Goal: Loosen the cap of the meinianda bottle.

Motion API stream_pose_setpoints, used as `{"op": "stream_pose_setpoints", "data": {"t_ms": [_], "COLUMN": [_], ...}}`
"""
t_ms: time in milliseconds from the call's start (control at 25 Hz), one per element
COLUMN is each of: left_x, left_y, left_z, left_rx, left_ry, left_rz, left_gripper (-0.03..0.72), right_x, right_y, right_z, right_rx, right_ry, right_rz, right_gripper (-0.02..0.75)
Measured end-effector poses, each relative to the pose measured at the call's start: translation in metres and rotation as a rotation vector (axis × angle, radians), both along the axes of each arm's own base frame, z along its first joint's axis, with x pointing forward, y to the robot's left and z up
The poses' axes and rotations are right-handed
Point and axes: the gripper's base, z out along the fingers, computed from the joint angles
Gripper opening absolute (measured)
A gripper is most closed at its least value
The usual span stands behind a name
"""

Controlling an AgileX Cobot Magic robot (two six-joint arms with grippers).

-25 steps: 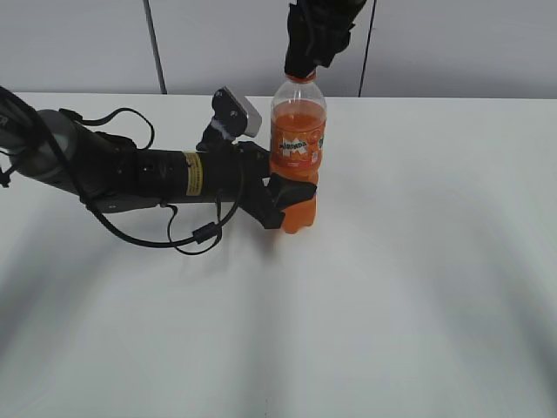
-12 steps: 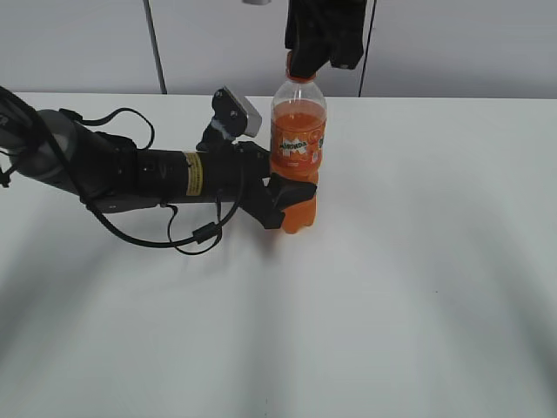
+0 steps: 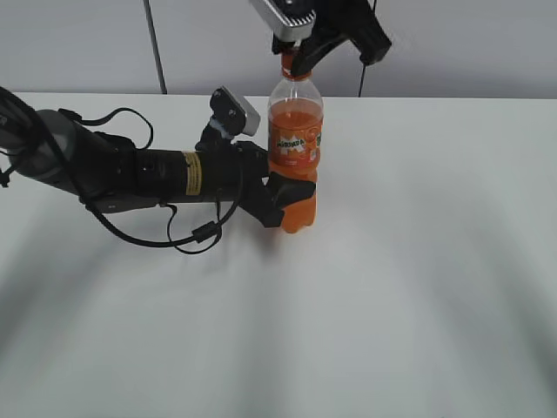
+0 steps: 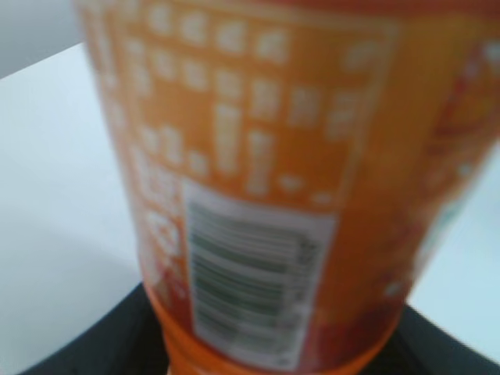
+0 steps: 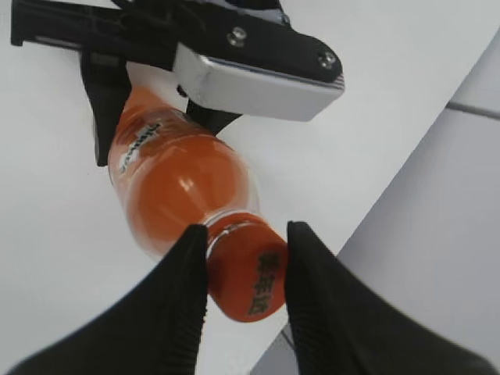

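Note:
The meinianda bottle [image 3: 294,148] stands upright on the white table, full of orange drink, with its orange-and-green label at mid height. My left gripper [image 3: 280,198] is shut on its lower body from the left; the left wrist view shows the bottle's label [image 4: 258,195] blurred and very close. The orange cap [image 5: 248,273] with a dark mark on top sits between the fingers of my right gripper [image 5: 245,262], which is shut on it from above. In the exterior view my right gripper [image 3: 292,59] covers most of the cap.
The white table [image 3: 418,261] spreads around the bottle, with a grey panelled wall [image 3: 470,43] behind. My left arm [image 3: 130,174] and its cables lie across the table's left side.
My right gripper has rotated about the cap, so its wrist camera housing has swung round to face the exterior view. The bottle and my left gripper have stayed in place.

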Motion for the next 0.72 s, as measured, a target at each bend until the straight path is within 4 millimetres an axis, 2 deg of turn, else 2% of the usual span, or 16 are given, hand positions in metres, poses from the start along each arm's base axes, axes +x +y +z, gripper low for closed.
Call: {"op": "stream_pose_setpoints", "data": {"t_ms": [200,480,600,720], "left_x": [0.000,0.000,0.000,0.000], "left_y": [0.000,0.000,0.000,0.000], "left_z": [0.000,0.000,0.000,0.000], "left_rx": [-0.003,-0.003,0.000,0.001], "left_ry": [0.003,0.004,0.000,-0.001], "left_rz": [0.003,0.006,0.001,0.000], "left_gripper": [0.379,0.379,0.379,0.379], "right_x": [0.000,0.000,-0.003,-0.012], "right_y": [-0.001,-0.002,-0.003,-0.005], "right_z": [0.000,0.002,0.010,0.027], "right_rx": [-0.043,-0.021,0.026,0.118], "right_ry": [-0.041,-0.022,-0.001,0.032], "right_rz": [0.097,0.021,-0.063,-0.159], "right_gripper": [0.242,0.249,0.288,0.380]}}
